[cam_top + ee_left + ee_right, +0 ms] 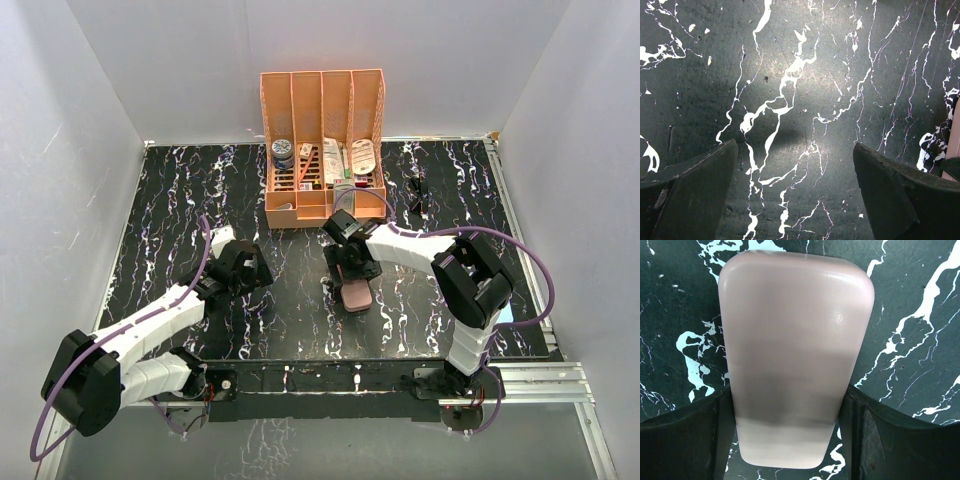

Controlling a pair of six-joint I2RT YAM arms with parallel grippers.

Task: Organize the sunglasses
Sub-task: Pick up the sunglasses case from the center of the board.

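The sunglasses (418, 192) are a small black pair with a thin frame and dark lenses, hard to pick out against the black, white-veined table (200, 180). In the top view they lie at about two o'clock from the table's middle, at three o'clock of the orange organizer (322, 150), near it but apart. They rest on the table, nothing touching them, their length running roughly twelve to six o'clock. Whether the temples are folded is too small to tell.
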